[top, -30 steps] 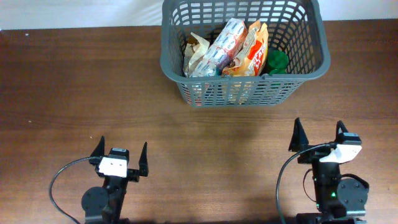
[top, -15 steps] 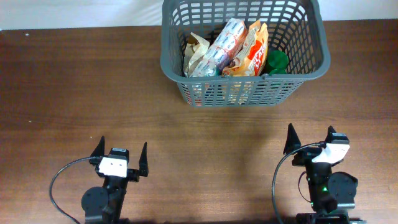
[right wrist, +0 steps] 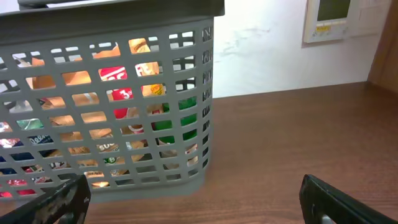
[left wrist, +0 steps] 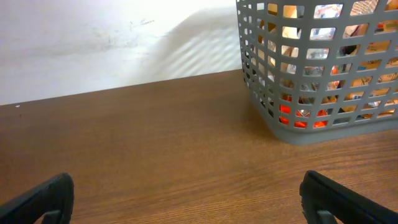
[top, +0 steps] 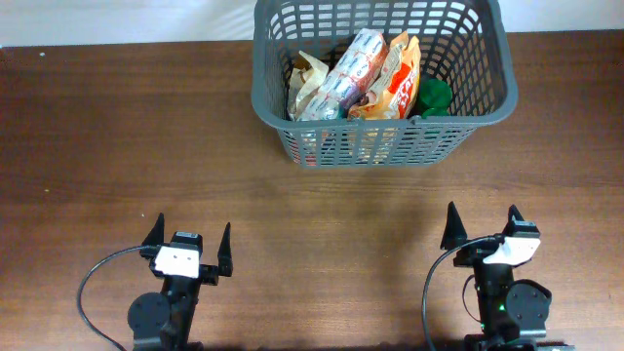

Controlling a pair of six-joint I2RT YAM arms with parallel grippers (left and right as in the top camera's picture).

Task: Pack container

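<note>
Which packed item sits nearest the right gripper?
The green item at the dark grey plastic basket's right end; the orange bag and white-pink packet lie further left.

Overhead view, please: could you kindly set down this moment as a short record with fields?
basket: grey, upright, at the far side of the table
contents: pink-white packet, orange bag, crumpled wrapper, green item
left gripper: open, empty, near side, apart from the basket
right gripper: open, empty, near side, apart from the basket
</note>
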